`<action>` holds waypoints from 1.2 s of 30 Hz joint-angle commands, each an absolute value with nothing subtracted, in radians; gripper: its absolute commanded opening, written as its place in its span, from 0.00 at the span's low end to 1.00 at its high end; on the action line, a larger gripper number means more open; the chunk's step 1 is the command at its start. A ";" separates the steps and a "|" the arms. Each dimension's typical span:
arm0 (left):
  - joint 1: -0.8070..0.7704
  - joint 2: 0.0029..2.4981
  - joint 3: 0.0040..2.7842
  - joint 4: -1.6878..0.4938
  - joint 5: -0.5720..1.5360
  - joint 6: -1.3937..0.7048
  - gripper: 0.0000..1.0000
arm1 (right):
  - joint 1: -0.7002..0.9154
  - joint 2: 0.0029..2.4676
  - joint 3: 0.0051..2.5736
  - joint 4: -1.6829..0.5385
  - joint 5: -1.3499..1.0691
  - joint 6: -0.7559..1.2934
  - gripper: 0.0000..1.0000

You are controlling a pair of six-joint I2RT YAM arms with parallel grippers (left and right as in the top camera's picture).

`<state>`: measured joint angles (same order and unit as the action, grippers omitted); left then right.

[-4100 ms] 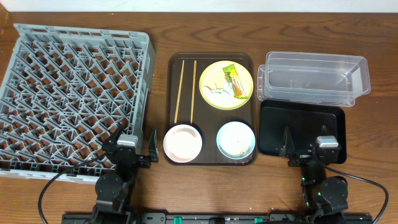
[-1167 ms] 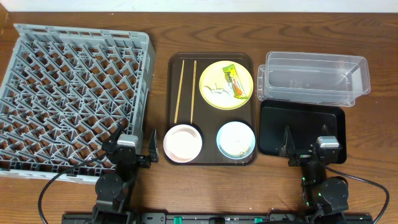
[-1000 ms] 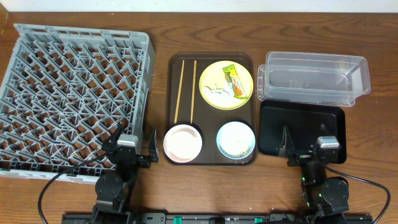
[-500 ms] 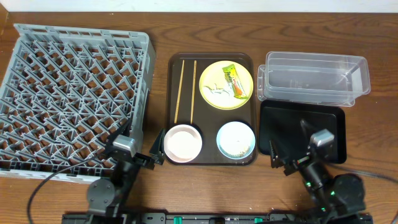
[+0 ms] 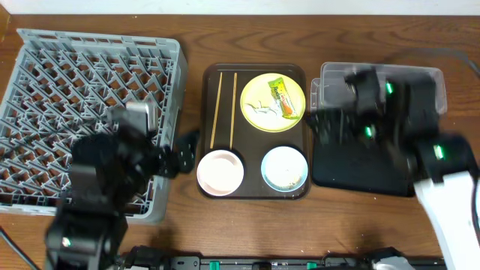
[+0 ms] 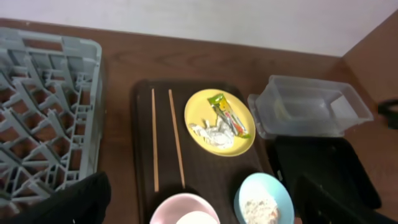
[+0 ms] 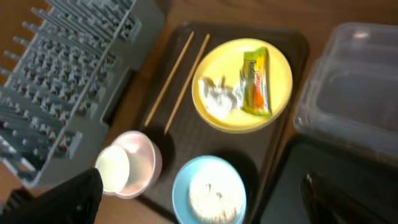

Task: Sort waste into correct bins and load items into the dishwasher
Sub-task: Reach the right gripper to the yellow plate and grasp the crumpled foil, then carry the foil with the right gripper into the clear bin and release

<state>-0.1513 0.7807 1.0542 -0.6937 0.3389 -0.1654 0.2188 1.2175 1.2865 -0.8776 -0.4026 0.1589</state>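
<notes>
On the dark brown tray, a yellow plate point(image 5: 272, 101) holds a green-and-orange wrapper point(image 5: 283, 98) and whitish scraps point(image 5: 259, 109). Two chopsticks point(image 5: 223, 109) lie left of it. A white bowl point(image 5: 220, 172) and a light blue bowl point(image 5: 285, 168) with rice grains sit in front. My left gripper point(image 5: 180, 152) hangs open and empty beside the grey dish rack point(image 5: 75, 90), its view point(image 6: 199, 208) above the white bowl point(image 6: 186, 213). My right gripper point(image 5: 324, 124) is open and empty over the clear tub point(image 5: 330, 75) and black tray point(image 5: 352, 176), looking at the yellow plate.
The dark brown serving tray point(image 5: 255, 191) lies between the rack and the bins. The right arm covers much of the clear tub in the overhead view. The rack point(image 7: 68, 74) and tub point(image 7: 360, 81) flank the tray. Bare wood lies along the table's front edge.
Both arms have risen from the front edge and swung out over the table, the left beside the rack's right corner, the right over the tub and black tray. No object has moved.
</notes>
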 commanded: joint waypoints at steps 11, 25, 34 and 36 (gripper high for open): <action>-0.147 0.894 1.164 -0.770 0.352 -0.178 0.94 | 0.455 1.679 1.369 -0.727 -0.260 0.160 0.82; -0.147 0.894 1.164 -0.770 0.351 -0.178 0.94 | 0.525 1.991 1.369 -0.495 -0.113 0.160 0.58; -0.147 0.894 1.164 -0.770 0.352 -0.178 0.94 | 0.520 1.940 1.400 -0.503 -0.109 0.160 0.06; -0.147 0.894 1.164 -0.770 0.351 -0.178 0.94 | 0.511 1.893 1.407 -0.518 -0.109 0.160 0.01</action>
<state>-0.1513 0.8951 1.1481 -0.7677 0.3397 -0.1654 0.5163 1.9835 1.3697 -0.5095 -0.1173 0.1612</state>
